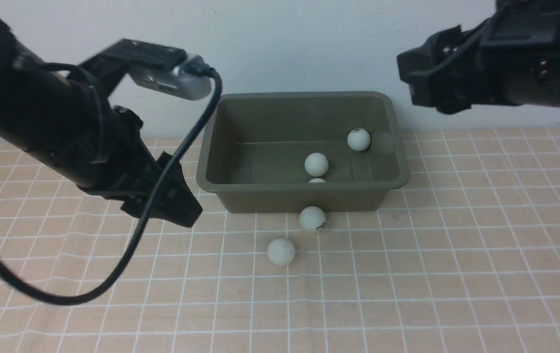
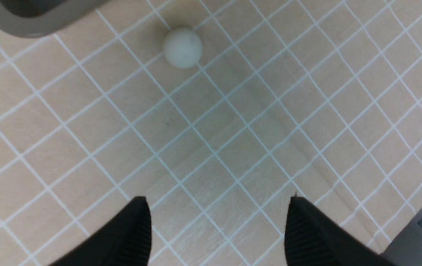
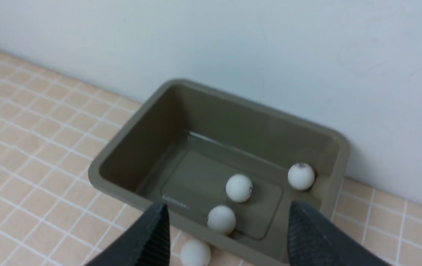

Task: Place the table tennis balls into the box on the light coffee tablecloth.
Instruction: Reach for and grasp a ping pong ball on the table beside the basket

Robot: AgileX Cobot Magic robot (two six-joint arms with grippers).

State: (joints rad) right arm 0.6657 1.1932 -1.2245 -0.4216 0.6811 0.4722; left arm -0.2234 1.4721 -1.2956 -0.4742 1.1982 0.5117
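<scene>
The olive-green box stands on the light coffee tablecloth against the wall. Three table tennis balls lie inside it: one at the back right, one in the middle, one half hidden behind the front wall. Two more rest on the cloth before the box, one touching its front wall and one nearer me. My left gripper hovers left of them, open and empty, with a ball ahead of it. My right gripper is open high above the box's right end.
A white wall runs close behind the box. A black cable loops down from the left arm over the cloth at the left. A corner of the box shows in the left wrist view.
</scene>
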